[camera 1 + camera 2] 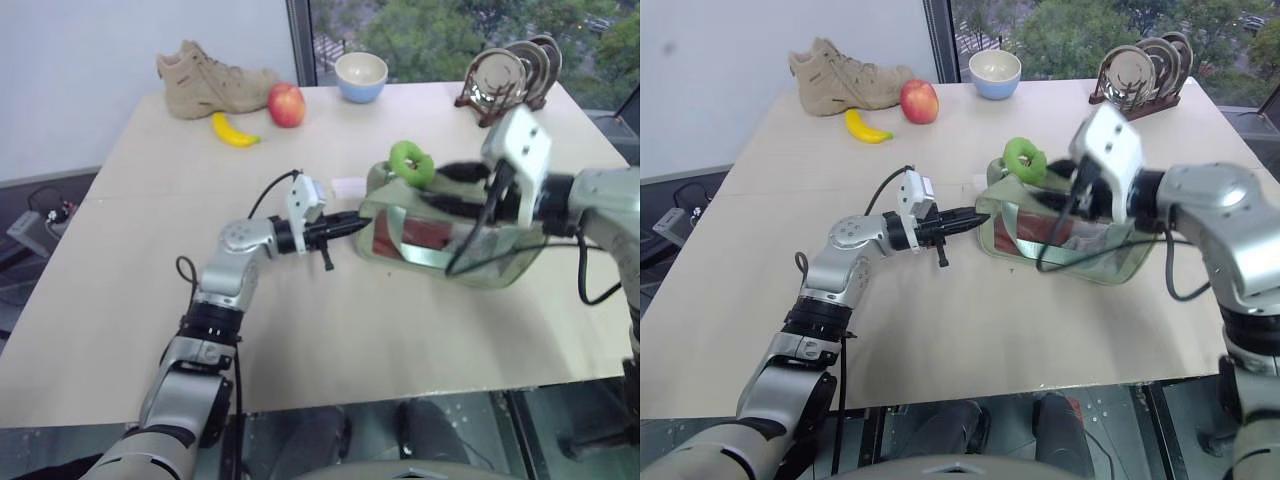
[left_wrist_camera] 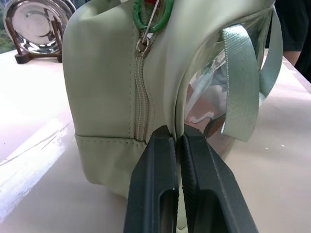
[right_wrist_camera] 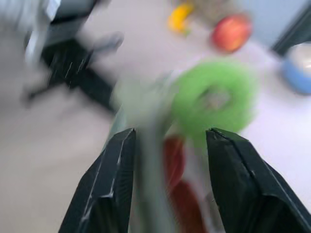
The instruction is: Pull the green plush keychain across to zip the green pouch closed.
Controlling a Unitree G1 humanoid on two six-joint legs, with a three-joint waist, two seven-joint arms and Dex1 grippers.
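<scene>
Sitting at the pouch's (image 1: pixel 450 240) left end, the keychain (image 1: pixel 411 162) perches on top with its ring clipped to the zipper pull, and in the left wrist view the teeth below that pull look joined, but I judge the zip is still open, its pull near the starting end. The pouch itself rests on the table (image 1: pixel 300 340), right of centre, its clear window facing me with red items behind it and its strap (image 2: pixel 240 92) hanging down the side. My left gripper (image 1: pixel 345 228) is clenched on the pouch's left end, its fingers pinching the seam low on the end wall; I read that as an anchor, so the soft bag does not slide or fold when the pull is tugged. My right gripper (image 3: pixel 167 179) hangs over the pouch just beside the keychain, its fingers spread apart with nothing between them; the plush sits just past the fingertips, untouched. Further off, along the far edge of the table, lie a banana (image 1: pixel 235 131), an apple (image 1: pixel 286 104), a boot (image 1: pixel 215 80), a bowl (image 1: pixel 361 76) and a rack of plates (image 1: pixel 510 75), all well apart from the work. I can read no brand, label or writing anywhere on the pouch, the keychain or the other things.
</scene>
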